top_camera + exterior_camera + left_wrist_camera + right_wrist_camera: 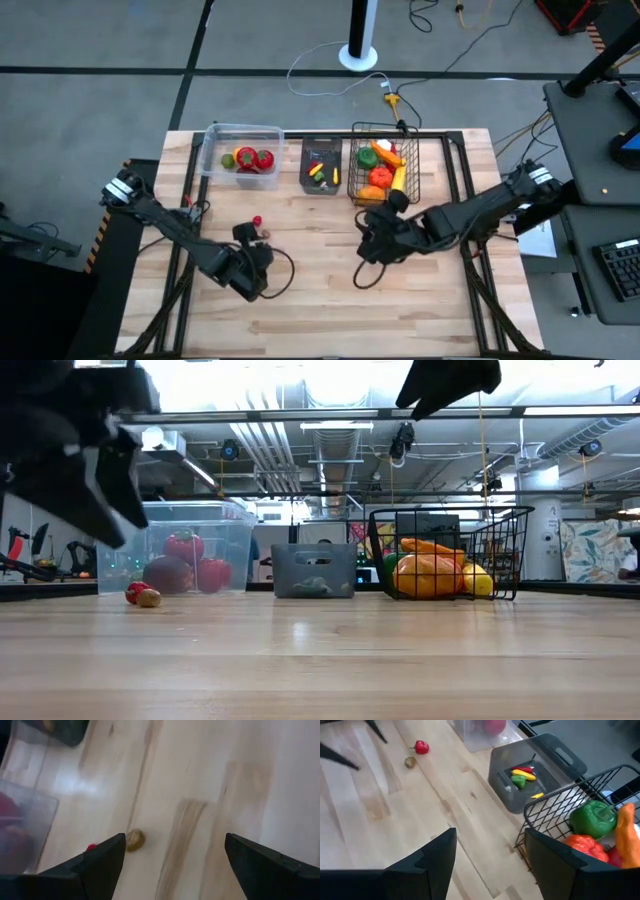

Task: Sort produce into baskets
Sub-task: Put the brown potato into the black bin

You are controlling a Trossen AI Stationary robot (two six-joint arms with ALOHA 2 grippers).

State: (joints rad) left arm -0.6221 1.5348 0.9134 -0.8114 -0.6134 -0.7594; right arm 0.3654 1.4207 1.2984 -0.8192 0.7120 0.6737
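1. Wooden counter (320, 300) carries three containers in a row along its far edge.
2. Clear plastic tub (240, 158) at the left end of the row holds red and green produce, including a red tomato-like piece (263, 158).
3. Dark rectangular bin (321, 166) in the middle holds small pieces, red, yellow and green (518, 781).
4. Black wire-mesh basket (385, 165) at the right end holds a green pepper (592, 818), orange and red pieces and a yellow one (477, 580).
5. Two loose pieces lie on the counter in front of the tub: a small red piece (257, 221) and a small brown piece (265, 236), just beside each other.
6. Left gripper (255, 248) hangs above the counter near the brown piece; fingers (102, 862) spread wide, nothing between them.
7. Right gripper (372, 232) hovers in front of the wire-mesh basket; fingers (437, 857) apart, empty, bare counter showing between them.
8. Low view: both loose pieces (141, 594) sit on the wood in front of the tub, apart from it.
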